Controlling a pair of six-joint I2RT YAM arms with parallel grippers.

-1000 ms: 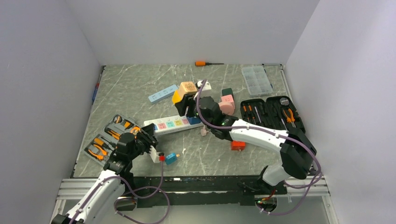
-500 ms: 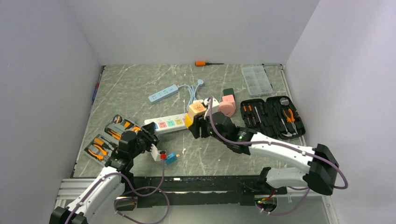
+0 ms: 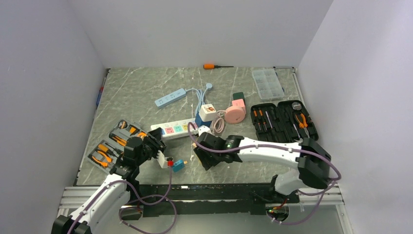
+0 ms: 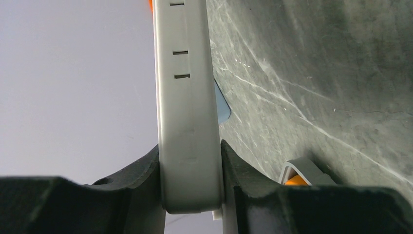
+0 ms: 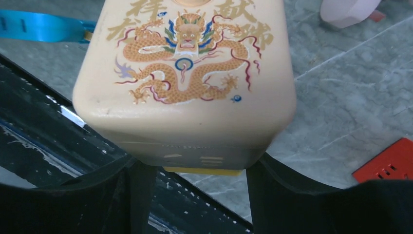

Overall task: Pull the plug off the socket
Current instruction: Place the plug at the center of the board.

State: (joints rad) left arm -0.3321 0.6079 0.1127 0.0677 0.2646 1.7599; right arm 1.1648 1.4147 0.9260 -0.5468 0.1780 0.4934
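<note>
The socket [image 3: 178,129], a long white strip with pastel outlets, lies left of the table's middle. My left gripper [image 3: 152,143] is shut on its near-left end. In the left wrist view the socket's white body [image 4: 187,122] sits tight between both jaws of the left gripper [image 4: 191,195]. The plug [image 5: 185,73] is a cream block with a dragon print and a yellow underside. My right gripper [image 5: 197,168] is shut on it, holding it off the strip above the table's near edge. From above, the right gripper [image 3: 204,158] hides the plug.
A light-blue strip [image 3: 170,97] lies at the back. A white cube adapter [image 3: 208,111] and a pink reel [image 3: 235,114] are behind the socket. A small blue plug [image 3: 178,165] lies near the front. Tool cases lie at left [image 3: 104,151] and right [image 3: 282,122].
My right arm has swung from behind the socket to the near edge, carrying the cream plug with it. The left gripper and the socket have stayed put.
</note>
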